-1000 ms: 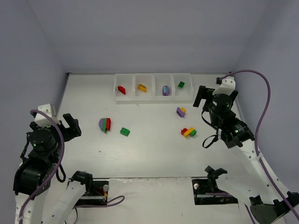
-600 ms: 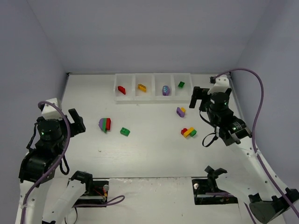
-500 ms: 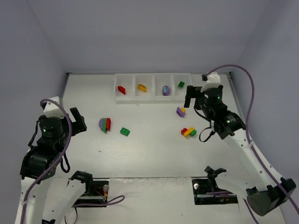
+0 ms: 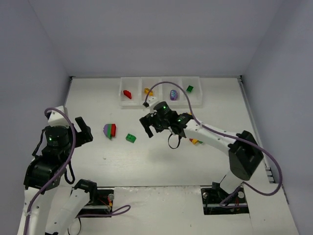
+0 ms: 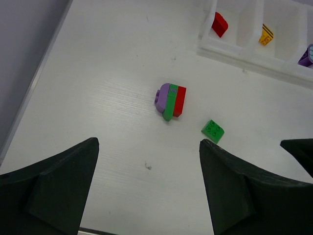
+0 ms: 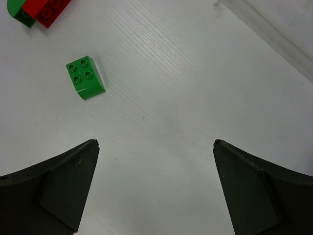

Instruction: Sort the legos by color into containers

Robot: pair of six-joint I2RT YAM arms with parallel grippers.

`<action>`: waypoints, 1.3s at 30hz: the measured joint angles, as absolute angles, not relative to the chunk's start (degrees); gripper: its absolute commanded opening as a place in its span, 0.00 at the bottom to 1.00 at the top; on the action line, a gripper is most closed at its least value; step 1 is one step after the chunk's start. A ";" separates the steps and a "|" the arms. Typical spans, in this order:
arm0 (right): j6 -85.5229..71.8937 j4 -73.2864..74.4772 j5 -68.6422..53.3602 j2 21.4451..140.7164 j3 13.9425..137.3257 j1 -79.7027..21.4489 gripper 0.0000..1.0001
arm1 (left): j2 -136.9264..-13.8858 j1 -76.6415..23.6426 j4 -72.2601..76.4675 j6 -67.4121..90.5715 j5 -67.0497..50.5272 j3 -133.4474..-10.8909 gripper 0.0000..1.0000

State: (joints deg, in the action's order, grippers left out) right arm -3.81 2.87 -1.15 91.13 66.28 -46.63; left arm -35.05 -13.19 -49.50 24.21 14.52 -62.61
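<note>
From above, the containers [image 4: 132, 104] stand in a row at the far side of the white counter [image 4: 161, 161]. Going left to right, the four bins hold a red brick [image 4: 127, 94], a yellow-orange brick [image 4: 148, 91], a purple brick [image 4: 173, 94] and a binned green brick [image 4: 189, 88]. A clump [image 4: 110, 130] of purple, green and red pieces lies out on the counter, with a loose green brick [image 4: 130, 138] just beside it on the right. The right arm stretches across the middle, and its right pincer [image 4: 148, 128] is spread open and empty near that loose brick. The left pincer [image 4: 85, 129] is also open, with nothing in it, left of the clump.

From the left wrist, the left pincer [image 5: 146, 196] gapes wide above bare counter [image 5: 98, 73]. The clump [image 5: 170, 100] shows a rounded purple end, a green slice and a red block. The loose green brick [image 5: 213, 129] sits apart from it, lower right. The containers [image 5: 244, 54] fill the top right corner.

From the right wrist, the right pincer [image 6: 154, 191] is wide open and holds nothing. The loose green brick [image 6: 85, 77] lies ahead on the left, with four studs on top and one sloped side. A corner of the clump [image 6: 41, 10] shows at the top left.
</note>
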 measured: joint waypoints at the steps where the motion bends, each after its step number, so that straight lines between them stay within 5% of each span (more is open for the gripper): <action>1: -3.27 2.35 -1.50 93.47 67.35 -47.40 1.00 | -34.81 -13.19 -49.84 24.56 14.39 -62.19 0.77; 20: 1.48 -2.04 -6.00 119.98 83.22 -55.18 0.84 | -33.91 -13.19 -53.82 26.48 13.96 -61.30 0.77; 26: 1.76 -3.29 -6.09 122.45 83.83 -55.18 0.58 | -33.91 -13.19 -53.82 26.48 13.96 -61.30 0.77; 29: 2.00 -3.57 -6.15 122.54 83.90 -55.18 0.25 | -33.91 -13.19 -53.80 26.48 13.93 -61.30 0.77; 30: 1.93 -3.66 -6.07 122.54 83.90 -55.16 0.06 | -33.91 -13.19 -53.80 26.48 13.93 -61.30 0.77; 31: 1.98 -3.75 -5.85 122.52 83.90 -55.11 0.00 | -33.91 -13.19 -53.80 26.48 13.93 -61.30 0.77; 39: -0.67 -5.23 -1.45 116.57 80.07 -48.14 0.00 | -35.31 -13.19 -53.63 26.50 13.28 -61.28 0.77</action>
State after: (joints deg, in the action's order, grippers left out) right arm -0.67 -5.23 -1.45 116.57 80.07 -48.14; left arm -35.31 -13.19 -53.63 26.50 13.28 -61.28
